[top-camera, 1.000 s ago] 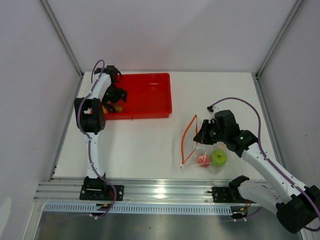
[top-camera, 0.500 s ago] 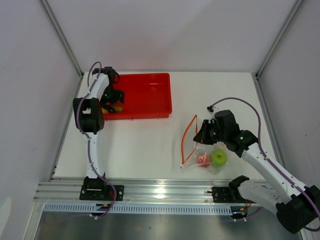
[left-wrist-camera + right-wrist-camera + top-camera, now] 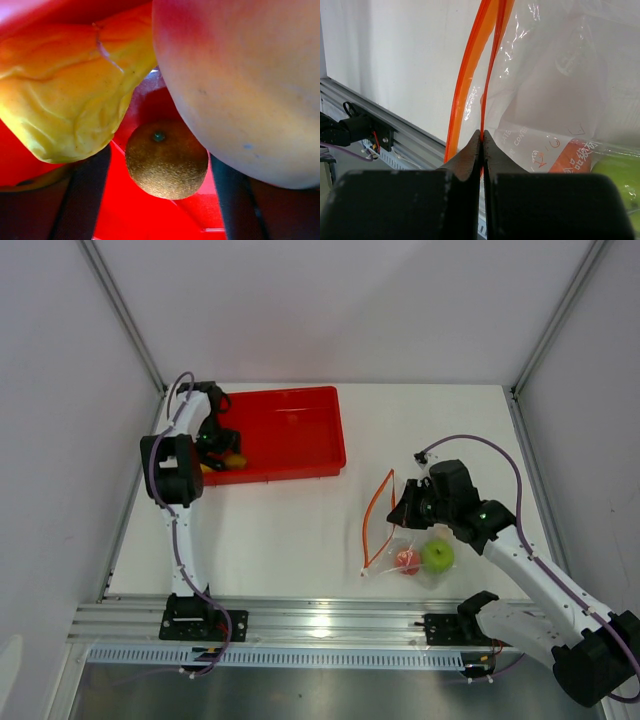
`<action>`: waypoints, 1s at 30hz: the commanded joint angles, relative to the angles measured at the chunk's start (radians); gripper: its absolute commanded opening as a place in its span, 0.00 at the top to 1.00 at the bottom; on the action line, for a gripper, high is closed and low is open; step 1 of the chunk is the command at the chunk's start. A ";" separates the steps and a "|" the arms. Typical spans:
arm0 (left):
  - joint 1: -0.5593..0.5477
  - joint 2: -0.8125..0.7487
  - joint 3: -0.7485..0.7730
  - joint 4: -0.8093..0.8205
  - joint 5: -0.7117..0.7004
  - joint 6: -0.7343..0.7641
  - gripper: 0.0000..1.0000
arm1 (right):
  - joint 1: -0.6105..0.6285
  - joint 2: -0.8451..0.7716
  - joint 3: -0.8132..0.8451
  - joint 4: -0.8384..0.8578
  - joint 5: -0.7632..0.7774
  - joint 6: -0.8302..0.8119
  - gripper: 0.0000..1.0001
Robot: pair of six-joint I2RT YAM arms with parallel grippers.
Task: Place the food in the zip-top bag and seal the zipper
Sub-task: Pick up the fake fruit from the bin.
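While the right claw [image 3: 481,137] pinches the zipper [image 3: 466,80], the left claw [image 3: 159,170] gapes.

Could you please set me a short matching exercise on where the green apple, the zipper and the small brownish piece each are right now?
Things:
1. green apple
2. zipper
3. small brownish piece

Places:
A. lying in the red tray
B. pinched in the right gripper
C. inside the clear bag

Pairs: 1-C, 2-B, 3-A
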 commanded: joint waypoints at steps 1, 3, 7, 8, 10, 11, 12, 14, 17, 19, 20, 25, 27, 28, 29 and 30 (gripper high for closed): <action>0.005 0.007 -0.005 -0.013 0.014 -0.022 0.21 | -0.006 -0.011 0.001 0.020 0.004 -0.020 1.00; 0.005 0.002 -0.010 -0.006 0.013 -0.014 0.26 | -0.007 -0.010 0.003 0.020 0.004 -0.018 1.00; 0.006 -0.007 -0.013 -0.005 0.010 -0.004 0.46 | -0.007 -0.010 0.001 0.023 0.004 -0.017 1.00; 0.008 -0.014 -0.019 0.000 0.020 0.002 0.50 | -0.007 -0.008 0.001 0.022 0.004 -0.017 1.00; 0.008 -0.024 -0.043 0.026 0.040 0.010 0.58 | -0.007 -0.008 0.001 0.023 0.001 -0.014 1.00; 0.008 -0.027 -0.049 0.036 0.050 0.021 0.63 | -0.007 -0.010 0.001 0.023 0.002 -0.014 1.00; 0.006 -0.037 -0.057 0.047 0.059 0.024 0.67 | -0.007 -0.008 0.003 0.023 0.002 -0.012 1.00; 0.006 -0.045 -0.069 0.064 0.091 0.036 0.76 | -0.007 -0.013 0.004 0.020 0.002 -0.011 1.00; 0.003 -0.068 -0.068 0.066 0.082 0.042 0.92 | -0.007 -0.022 0.006 0.016 0.004 -0.011 1.00; 0.003 -0.090 -0.072 0.067 0.086 0.044 0.99 | -0.007 -0.025 0.006 0.016 0.005 -0.009 1.00; 0.002 -0.097 -0.071 0.069 0.090 0.048 0.99 | -0.007 -0.026 0.004 0.016 0.008 -0.009 1.00; -0.009 -0.157 -0.071 0.073 0.090 0.061 0.99 | -0.006 -0.022 -0.005 0.026 0.005 -0.001 1.00; -0.018 -0.179 -0.068 0.079 0.077 0.064 0.99 | -0.006 -0.022 -0.004 0.028 0.007 0.000 1.00; -0.020 -0.201 -0.066 0.083 0.071 0.065 1.00 | -0.006 -0.022 -0.004 0.028 0.007 -0.003 1.00; -0.021 -0.212 -0.065 0.086 0.071 0.064 0.99 | -0.006 -0.022 -0.002 0.028 0.008 -0.004 1.00; -0.021 -0.220 -0.065 0.090 0.071 0.064 0.99 | -0.006 -0.022 -0.001 0.026 0.010 -0.004 1.00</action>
